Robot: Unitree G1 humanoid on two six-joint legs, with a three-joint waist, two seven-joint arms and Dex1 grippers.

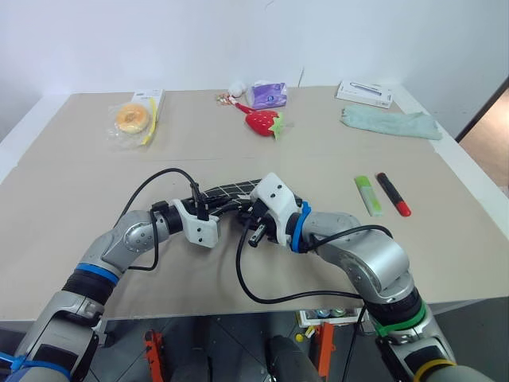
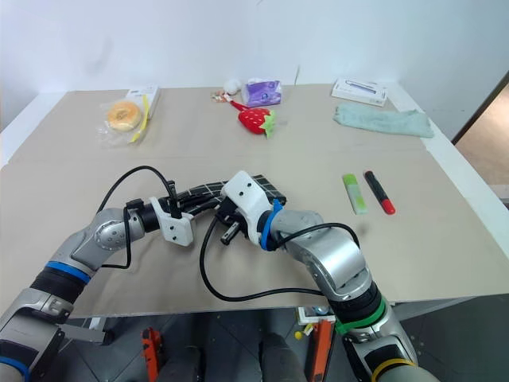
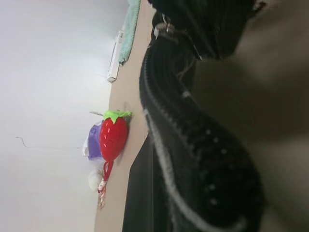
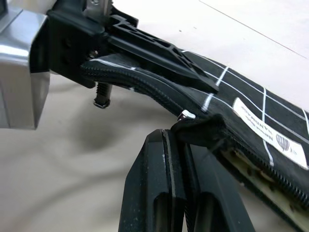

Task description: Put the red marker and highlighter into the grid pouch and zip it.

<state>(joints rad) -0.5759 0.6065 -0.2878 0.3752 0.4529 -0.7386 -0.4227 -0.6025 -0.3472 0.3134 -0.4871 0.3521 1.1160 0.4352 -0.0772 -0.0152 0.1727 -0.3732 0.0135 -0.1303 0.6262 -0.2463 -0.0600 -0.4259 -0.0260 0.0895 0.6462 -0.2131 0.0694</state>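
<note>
Both hands clamped on grid pouch (image 4: 251, 121) mid-table: left hand (image 4: 159, 67) pins end, right hand (image 4: 186, 145) seemingly pinches zipper pull (image 4: 200, 131). Opening step; next, let go of pull.

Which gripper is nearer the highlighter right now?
Right. The right gripper is at the grid pouch, with bare table between it and the highlighter; the left gripper is farther off, on the pouch's other side.

light: bright, even | shadows: soft | left wrist close-up: blurred
</note>
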